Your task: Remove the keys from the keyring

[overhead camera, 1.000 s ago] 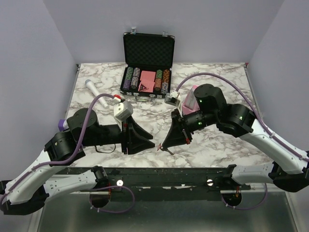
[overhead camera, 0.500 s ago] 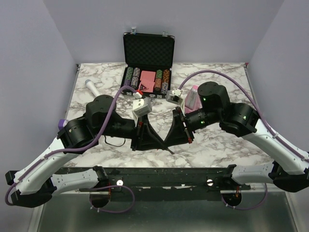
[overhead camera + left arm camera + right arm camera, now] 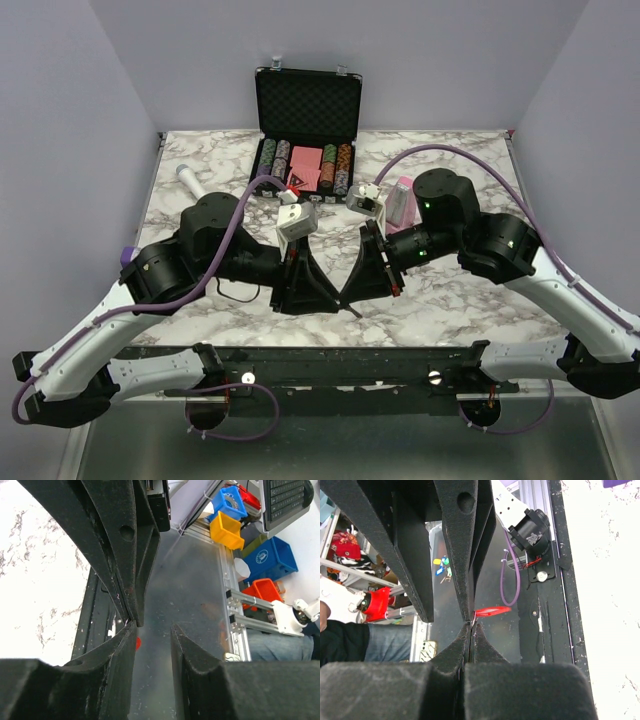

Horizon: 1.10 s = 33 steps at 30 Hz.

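In the right wrist view my right gripper [image 3: 471, 626] is shut on the keys [image 3: 472, 622], a thin silver sliver pinched at its tips. The red keyring [image 3: 492, 611] sticks out to the right of them. My left gripper [image 3: 154, 627] is open with nothing between its pads. Its left fingertip [image 3: 131, 630] touches the tips of the right gripper's fingers [image 3: 127, 565], and a bit of red keyring [image 3: 137, 642] shows beside it. Seen from above, the left gripper [image 3: 328, 298] and right gripper [image 3: 345, 298] meet tip to tip over the table's near middle.
An open black case [image 3: 306, 105] with poker chips and pink cards stands at the back. A pink metronome [image 3: 400, 200] is behind the right wrist. A grey-tipped microphone [image 3: 190, 182] lies at the back left, a purple thing [image 3: 128, 255] at the left edge.
The left arm swung right until its fingers met the right gripper's tips, then held there. The right gripper stayed shut and barely shifted.
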Available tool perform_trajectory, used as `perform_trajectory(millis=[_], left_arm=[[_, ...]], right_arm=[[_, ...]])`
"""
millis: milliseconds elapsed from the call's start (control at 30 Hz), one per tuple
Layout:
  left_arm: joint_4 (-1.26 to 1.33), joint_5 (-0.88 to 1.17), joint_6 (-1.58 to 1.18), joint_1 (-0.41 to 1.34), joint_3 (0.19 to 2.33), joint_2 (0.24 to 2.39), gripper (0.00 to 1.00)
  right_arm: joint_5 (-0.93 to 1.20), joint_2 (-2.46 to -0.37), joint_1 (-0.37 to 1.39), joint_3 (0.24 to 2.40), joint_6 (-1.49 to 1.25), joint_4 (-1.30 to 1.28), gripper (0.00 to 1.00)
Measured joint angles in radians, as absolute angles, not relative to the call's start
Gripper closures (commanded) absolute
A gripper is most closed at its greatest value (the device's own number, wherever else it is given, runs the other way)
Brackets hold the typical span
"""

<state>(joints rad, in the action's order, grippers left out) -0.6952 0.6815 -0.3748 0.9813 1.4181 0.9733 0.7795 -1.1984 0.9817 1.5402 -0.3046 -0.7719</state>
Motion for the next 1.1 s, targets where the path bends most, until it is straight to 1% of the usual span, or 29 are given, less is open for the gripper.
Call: perform_trajectory(millis=[33,100,267,500,567,600,700,900,1100], left_arm=[[-0.694,0.682,-0.376,0.981,1.418,0.973,0.64],[-0.686,0.687,-0.384,0.977,1.418,0.975,0.67],[-0.675,0.692,-0.398,0.974,1.418,0.984,0.66],[-0.674,0.693,-0.402,0.972,1.418,0.984,0.68],[-0.674,0.693,-0.403,0.971,1.418,0.985,0.64],[-0.674,0.693,-0.404,0.971,1.418,0.986,0.59],[-0.675,0.694,-0.409,0.97,1.419,0.987,0.49],[-0.719,0.673,-0.411,0.953,1.488,0.997,0.48],[-0.768,0.635,-0.41,0.924,1.537,1.0,0.5]], right_arm=[[0.78,-1.198,0.982,1.54,-0.304,-0.772,0.99],[0.78,-1.198,0.982,1.54,-0.305,-0.772,0.99],[0.78,-1.19,0.982,1.54,-0.305,-0.773,0.99],[0.78,-1.188,0.982,1.54,-0.305,-0.772,0.99],[0.78,-1.188,0.982,1.54,-0.305,-0.772,0.99],[0.78,-1.188,0.982,1.54,-0.305,-0.772,0.99],[0.778,-1.188,0.982,1.54,-0.304,-0.773,0.99],[0.773,-1.188,0.981,1.54,-0.305,-0.772,0.99],[0.778,-1.186,0.981,1.54,-0.305,-0.771,0.99]])
